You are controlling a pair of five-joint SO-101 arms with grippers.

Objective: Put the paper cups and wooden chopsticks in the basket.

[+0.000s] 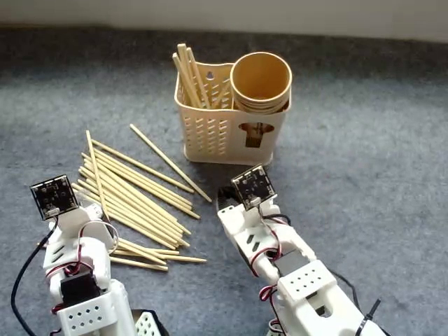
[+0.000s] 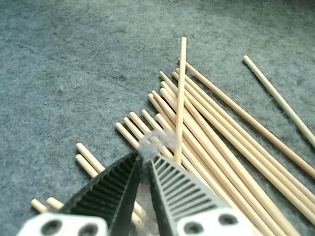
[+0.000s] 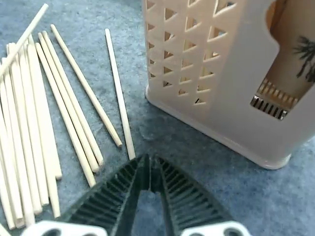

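Note:
A cream plastic basket (image 1: 210, 133) stands on grey carpet. It holds a stack of paper cups (image 1: 260, 80) and several wooden chopsticks (image 1: 189, 70). A loose pile of chopsticks (image 1: 133, 196) lies to its left, with one chopstick (image 1: 94, 175) lying across the others. My left gripper (image 2: 147, 153) is shut over the pile (image 2: 221, 147), its tips beside the near end of the crossing chopstick (image 2: 181, 93), with a bit of fluff on them. My right gripper (image 3: 150, 164) is shut and holds nothing. It hangs low in front of the basket (image 3: 206, 59), near the end of a lone chopstick (image 3: 118, 98).
One chopstick (image 1: 170, 162) lies slanted between the pile and the basket. A cup (image 3: 295, 54) shows through the basket's handle hole. Open carpet (image 1: 364, 175) stretches to the right of the basket, and a pale wall runs along the far edge.

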